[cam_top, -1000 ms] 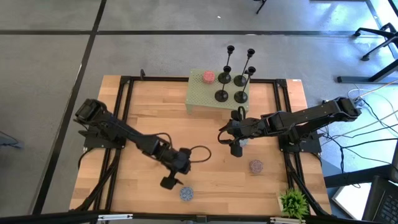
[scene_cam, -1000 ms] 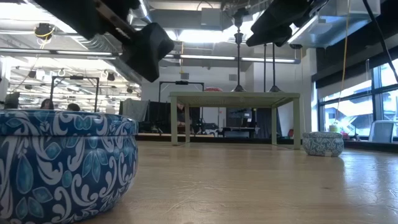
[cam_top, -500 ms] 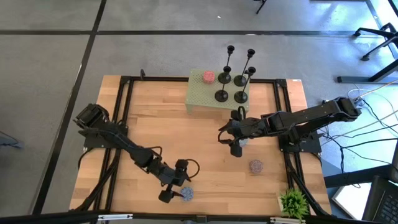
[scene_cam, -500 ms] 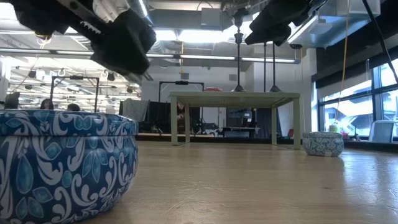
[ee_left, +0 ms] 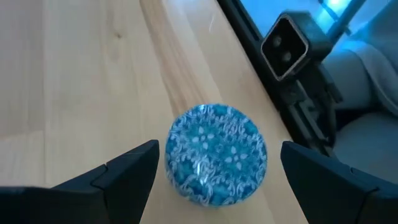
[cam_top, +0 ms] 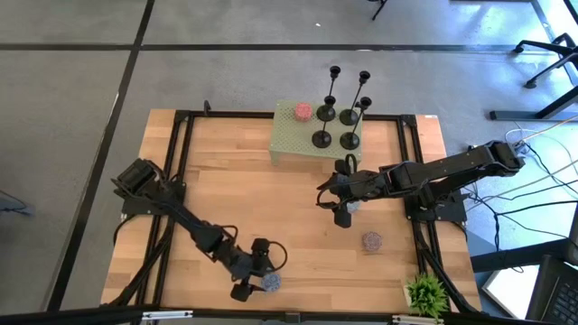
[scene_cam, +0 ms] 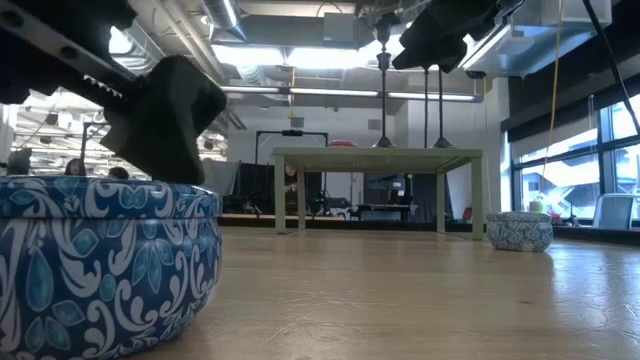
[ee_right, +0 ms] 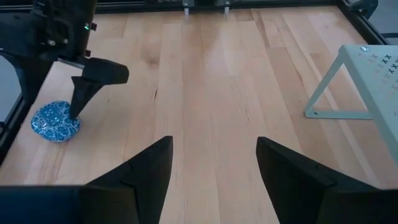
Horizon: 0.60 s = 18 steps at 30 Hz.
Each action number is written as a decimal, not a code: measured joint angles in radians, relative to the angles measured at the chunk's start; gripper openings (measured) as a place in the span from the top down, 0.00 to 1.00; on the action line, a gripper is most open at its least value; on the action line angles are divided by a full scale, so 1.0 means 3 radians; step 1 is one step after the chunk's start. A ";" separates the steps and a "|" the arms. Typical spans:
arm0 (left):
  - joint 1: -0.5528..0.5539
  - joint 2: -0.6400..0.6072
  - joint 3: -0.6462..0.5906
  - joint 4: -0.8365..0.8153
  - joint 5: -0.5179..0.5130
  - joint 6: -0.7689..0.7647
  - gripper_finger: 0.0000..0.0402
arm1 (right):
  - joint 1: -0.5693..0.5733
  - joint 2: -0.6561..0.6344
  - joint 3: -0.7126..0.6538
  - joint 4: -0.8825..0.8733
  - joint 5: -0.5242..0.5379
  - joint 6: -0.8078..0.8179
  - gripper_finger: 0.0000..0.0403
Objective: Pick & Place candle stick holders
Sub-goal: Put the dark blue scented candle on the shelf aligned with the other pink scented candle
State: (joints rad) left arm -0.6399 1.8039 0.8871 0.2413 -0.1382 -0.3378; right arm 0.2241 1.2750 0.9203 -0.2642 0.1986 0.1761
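Four black candle stick holders [cam_top: 336,126] stand on their round bases on a pale green stand [cam_top: 291,143] at the table's far side; their thin stems [scene_cam: 383,95] rise above it in the low view. My left gripper [cam_top: 256,271] is open near the table's front edge. It hangs low over a blue patterned round tin [ee_left: 216,152], with one finger [ee_left: 127,171] on each side and a gap to the tin on both. My right gripper [cam_top: 341,215] hovers open in mid-table, in front of the stand, with nothing between its fingers [ee_right: 140,168].
A second patterned tin [cam_top: 371,241] sits on the table to the near right. A pink round object [cam_top: 302,111] lies on the green stand. A small green plant [cam_top: 424,293] stands at the near right corner. A black frame [cam_top: 181,144] runs around the tabletop.
My left gripper has swung toward the table's near edge and sunk toward the blue tin, tipping further downward, and now straddles it with fingers still open. The tin has not moved.
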 joint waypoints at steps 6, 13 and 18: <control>-0.0051 0.0035 0.0001 0.0002 -0.0195 0.0058 0.17 | 0.0000 -0.0001 0.0000 0.0000 0.0000 -0.0015 0.41; -0.0050 0.0250 0.0000 0.0183 -0.0068 0.0067 0.17 | 0.0000 -0.0001 0.0000 -0.0003 0.0000 -0.0025 0.41; -0.0039 0.0262 0.0001 0.0191 -0.0088 0.0180 0.17 | 0.0000 -0.0001 0.0000 -0.0004 0.0000 -0.0025 0.41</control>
State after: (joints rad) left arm -0.6516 1.8824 0.8873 0.2985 -0.1646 -0.2839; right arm 0.2241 1.2747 0.9203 -0.2653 0.1986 0.1684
